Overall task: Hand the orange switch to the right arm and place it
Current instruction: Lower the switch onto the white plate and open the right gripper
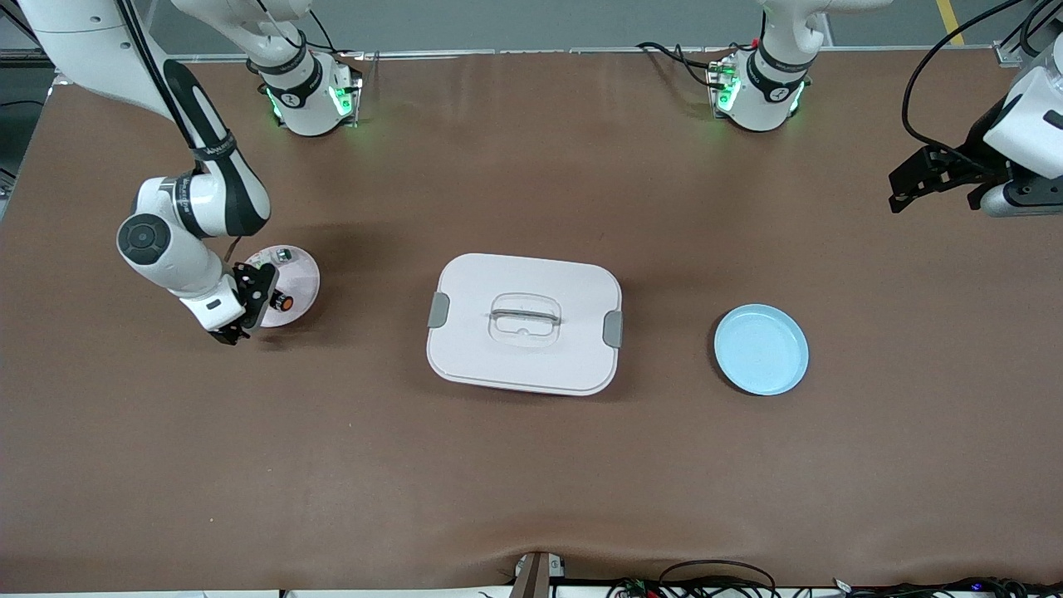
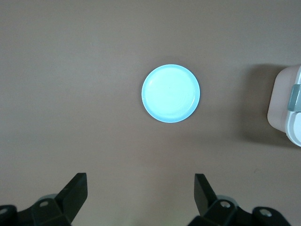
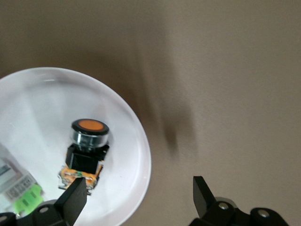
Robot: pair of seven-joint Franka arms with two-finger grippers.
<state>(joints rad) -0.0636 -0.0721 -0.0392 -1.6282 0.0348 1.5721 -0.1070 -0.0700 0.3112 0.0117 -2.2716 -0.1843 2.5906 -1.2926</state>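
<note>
The orange switch (image 1: 285, 302) lies on a small white plate (image 1: 304, 278) toward the right arm's end of the table. In the right wrist view the switch (image 3: 87, 146) shows its round orange face, black body and orange-brown end on the plate (image 3: 127, 141). My right gripper (image 1: 247, 307) is open and empty, low over the plate's rim nearer the front camera. It (image 3: 138, 188) straddles that rim with one fingertip (image 3: 75, 188) close to the switch's end. My left gripper (image 1: 909, 184) waits open and empty, high over the left arm's end of the table (image 2: 141, 186).
A small clear, green and silver part (image 1: 282, 256) lies on the same white plate (image 3: 21, 193). A white lidded box (image 1: 525, 324) with grey clasps sits mid-table. A light blue plate (image 1: 761, 349) lies beside it toward the left arm's end and shows in the left wrist view (image 2: 170, 93).
</note>
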